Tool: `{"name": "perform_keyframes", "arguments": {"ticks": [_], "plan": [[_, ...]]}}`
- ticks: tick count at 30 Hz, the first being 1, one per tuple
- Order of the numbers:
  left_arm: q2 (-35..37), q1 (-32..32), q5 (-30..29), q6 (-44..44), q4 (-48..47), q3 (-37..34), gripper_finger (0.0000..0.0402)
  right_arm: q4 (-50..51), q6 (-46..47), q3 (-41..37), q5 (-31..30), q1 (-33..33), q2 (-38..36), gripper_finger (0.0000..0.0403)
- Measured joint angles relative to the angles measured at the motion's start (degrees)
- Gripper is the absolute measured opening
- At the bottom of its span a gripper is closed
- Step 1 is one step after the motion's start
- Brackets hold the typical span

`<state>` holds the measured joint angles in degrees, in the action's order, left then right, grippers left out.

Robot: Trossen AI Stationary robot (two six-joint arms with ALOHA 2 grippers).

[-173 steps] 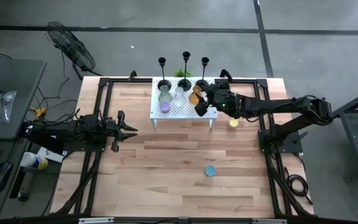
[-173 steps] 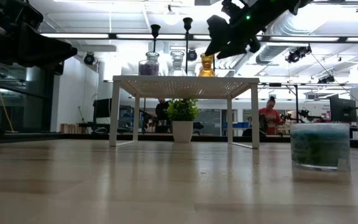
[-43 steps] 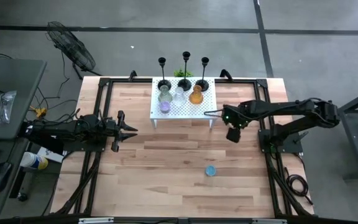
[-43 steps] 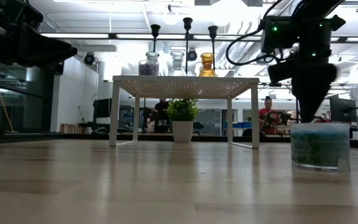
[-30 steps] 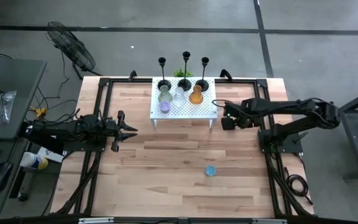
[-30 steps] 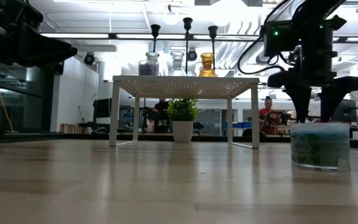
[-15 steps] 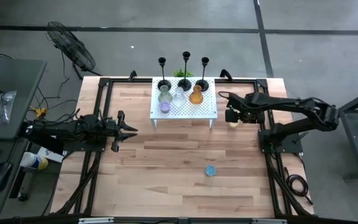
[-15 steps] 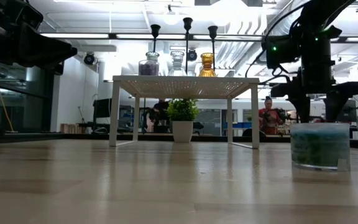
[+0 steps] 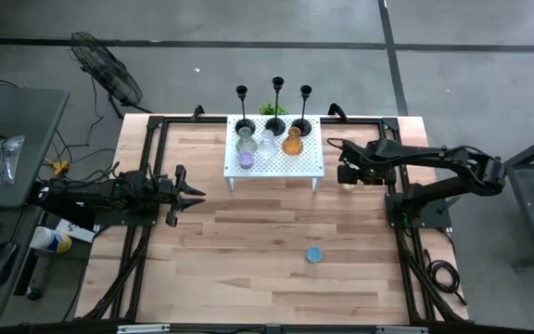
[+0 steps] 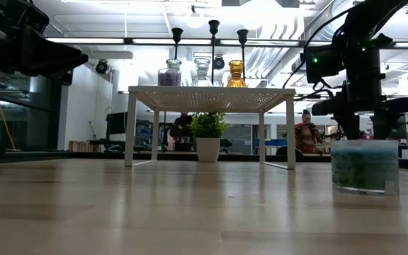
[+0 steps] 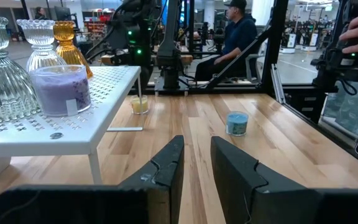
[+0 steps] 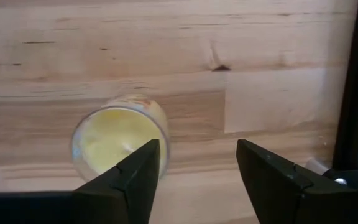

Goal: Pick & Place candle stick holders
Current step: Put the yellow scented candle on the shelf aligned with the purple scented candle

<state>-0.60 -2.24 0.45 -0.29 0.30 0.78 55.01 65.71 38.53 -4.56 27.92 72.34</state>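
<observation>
The right hand [image 12: 193, 163] has swung over the wax-filled yellow votive cup [image 12: 118, 139], fingers spread, holding nothing.

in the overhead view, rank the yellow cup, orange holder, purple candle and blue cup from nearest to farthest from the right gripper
1. yellow cup, on the table right under the right gripper
2. orange holder, on the white shelf's near end
3. blue cup, alone on the open table
4. purple candle, on the shelf's far end

The last two are close.
</observation>
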Motion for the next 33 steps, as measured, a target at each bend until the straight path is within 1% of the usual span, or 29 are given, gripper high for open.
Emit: {"name": "perform_keyframes", "arguments": {"ticks": [5, 30, 33], "plan": [[0.00, -0.01, 0.00, 0.02, -0.02, 0.00, 0.0077, -0.88, -0.02, -0.99, 0.22, 0.00, 0.00, 0.0169], [0.00, -0.02, 0.00, 0.02, -0.02, 0.00, 0.0077, -1.51, -1.05, -0.99, 0.32, -0.32, 0.00, 0.0015], [0.00, -0.02, -0.02, 0.02, 0.00, 0.00, 0.0077, -1.51, -1.05, -0.99, 0.23, -0.91, -0.02, 0.0006]]}}
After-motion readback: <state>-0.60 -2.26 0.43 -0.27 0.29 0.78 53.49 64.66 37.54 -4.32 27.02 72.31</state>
